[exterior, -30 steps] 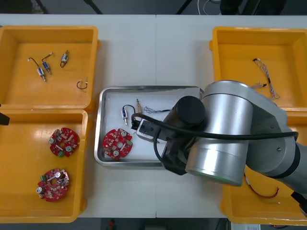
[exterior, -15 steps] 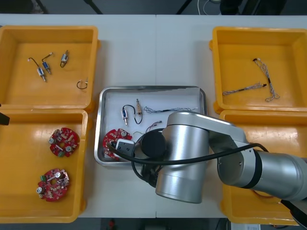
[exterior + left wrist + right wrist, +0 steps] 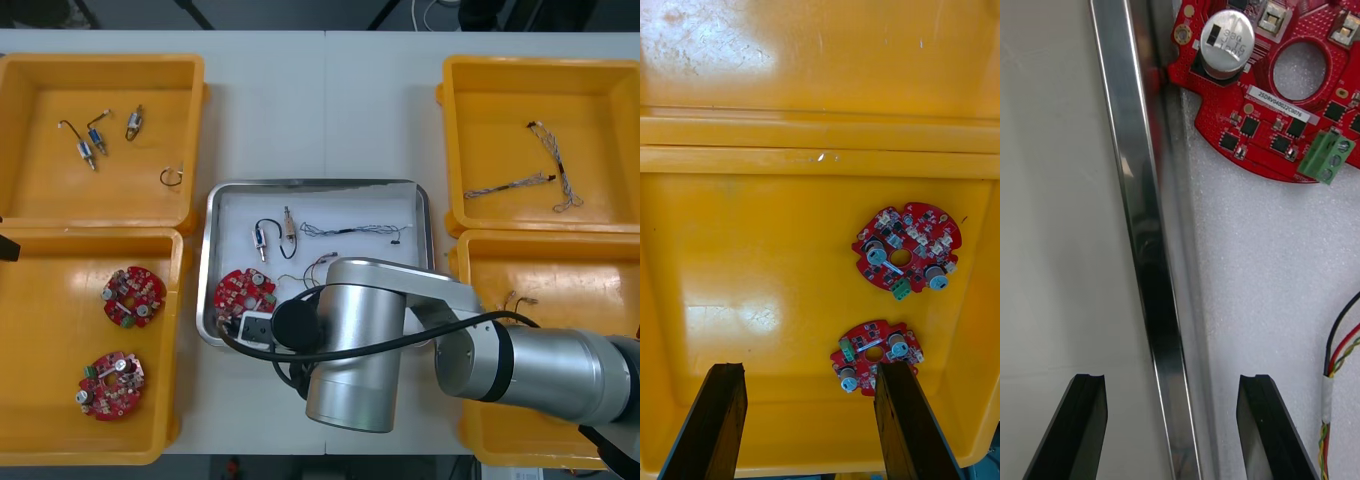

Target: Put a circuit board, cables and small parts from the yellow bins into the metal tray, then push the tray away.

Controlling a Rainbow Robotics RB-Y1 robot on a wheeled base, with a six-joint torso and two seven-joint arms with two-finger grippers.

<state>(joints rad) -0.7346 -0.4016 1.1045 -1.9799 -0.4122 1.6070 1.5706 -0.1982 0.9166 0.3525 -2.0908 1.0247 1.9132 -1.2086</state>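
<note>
My right gripper (image 3: 1169,429) is open and straddles the near rim of the metal tray (image 3: 1141,225): one finger is over the table, the other over the white lining. Just past the fingers lies a round red circuit board (image 3: 1279,88), with a red and yellow cable (image 3: 1339,358) beside it. From above, the tray (image 3: 212,262) holds that board (image 3: 245,296), two small metal parts (image 3: 262,236), a twisted cable (image 3: 352,230) and the red and yellow cable (image 3: 316,265). My right arm (image 3: 350,345) covers its near edge. My left gripper (image 3: 809,420) hangs open above two boards (image 3: 908,244).
The far-left yellow bin (image 3: 40,170) holds several small metal parts (image 3: 88,148). Two circuit boards (image 3: 133,296) lie in the near-left bin (image 3: 40,330). Twisted cables (image 3: 545,168) are in the far-right bin (image 3: 480,110). The near-right bin (image 3: 580,280) is partly under my arm.
My right arm swung toward the near left. Its gripper left the tray's middle and now sits at the tray's near rim, uncovering the cables in the tray. The left arm stayed put.
</note>
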